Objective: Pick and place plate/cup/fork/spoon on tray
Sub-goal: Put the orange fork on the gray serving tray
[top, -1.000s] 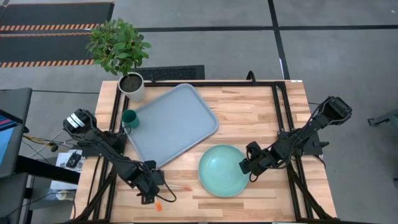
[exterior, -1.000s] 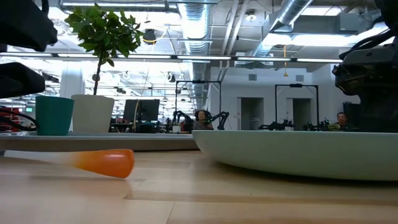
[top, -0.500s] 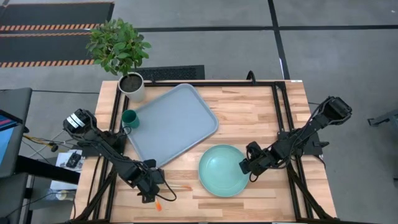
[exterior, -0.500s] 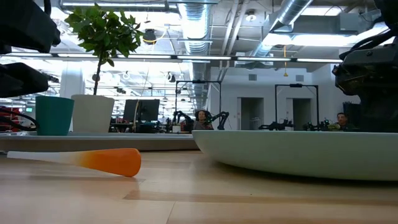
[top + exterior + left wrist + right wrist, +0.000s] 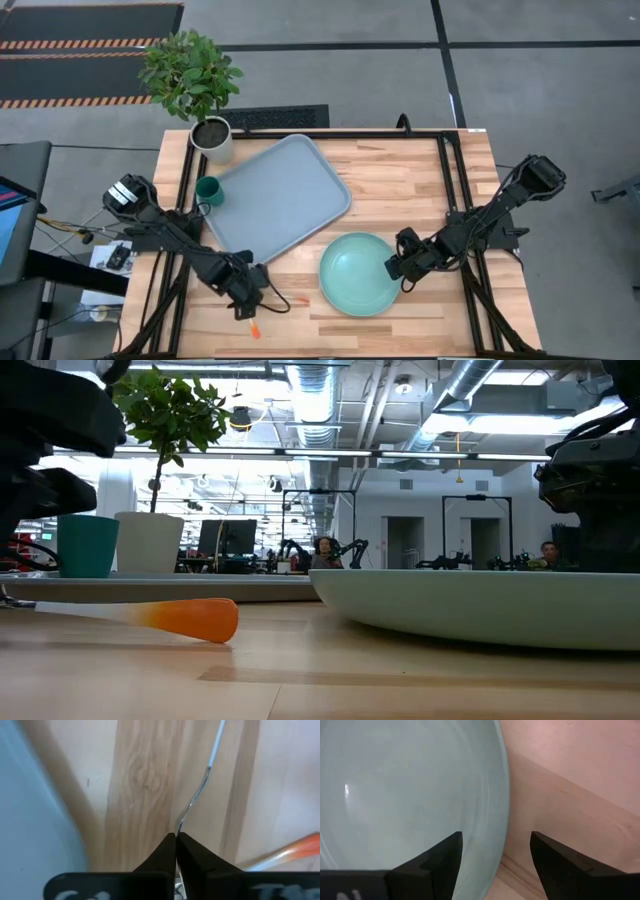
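My left gripper [image 5: 250,300] is down at the table by the tray's near corner, shut on a slim utensil [image 5: 285,303] with a white-to-orange handle [image 5: 180,618]. Fork or spoon, I cannot tell. A second orange-handled utensil [image 5: 255,330] lies by the near edge. The mint-green plate [image 5: 358,273] rests flat on the wood. My right gripper [image 5: 395,265] is open at the plate's right rim, one finger over the plate and one outside it. The dark teal cup [image 5: 209,190] stands on the tray [image 5: 275,195], in its left corner. My left gripper pinches the utensil's thin metal part [image 5: 186,817] between its two fingertips. The fingers slant down from the table's left. The utensil lies nearly level, crosswise to the fingers. Its orange handle end [image 5: 200,622] lies on the table.
A white plant pot [image 5: 212,138] with a leafy plant stands at the far left corner, just behind the cup. Bare wood lies between the tray and the plate and along the far right of the table.
My left gripper has shut on the utensil and shifted a little toward the table's far edge. The utensil's orange handle end has slid to the right along the table. My right gripper and the plate have kept still.
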`<act>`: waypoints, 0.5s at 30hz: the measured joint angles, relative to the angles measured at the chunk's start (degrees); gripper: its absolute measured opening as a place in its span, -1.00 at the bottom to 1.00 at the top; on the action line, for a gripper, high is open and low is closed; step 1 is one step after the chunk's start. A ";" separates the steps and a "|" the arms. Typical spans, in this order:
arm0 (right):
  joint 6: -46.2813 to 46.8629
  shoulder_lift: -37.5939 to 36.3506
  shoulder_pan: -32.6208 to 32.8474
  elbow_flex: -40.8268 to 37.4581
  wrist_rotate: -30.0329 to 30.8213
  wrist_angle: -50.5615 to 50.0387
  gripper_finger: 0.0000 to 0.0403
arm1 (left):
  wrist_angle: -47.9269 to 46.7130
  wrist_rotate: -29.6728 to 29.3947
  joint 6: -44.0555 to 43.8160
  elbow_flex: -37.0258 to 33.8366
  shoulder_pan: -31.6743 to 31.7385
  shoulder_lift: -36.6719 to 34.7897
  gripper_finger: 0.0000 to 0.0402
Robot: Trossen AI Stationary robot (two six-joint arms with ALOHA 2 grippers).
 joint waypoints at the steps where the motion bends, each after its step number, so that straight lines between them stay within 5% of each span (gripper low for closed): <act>1: 0.00 0.00 0.00 0.00 0.00 -0.02 0.29 | -0.15 0.47 0.62 0.42 0.16 0.00 -0.99; 15: -4.20 0.00 0.00 0.00 0.37 -0.18 0.29 | -19.44 5.89 17.04 13.22 5.86 0.00 -1.00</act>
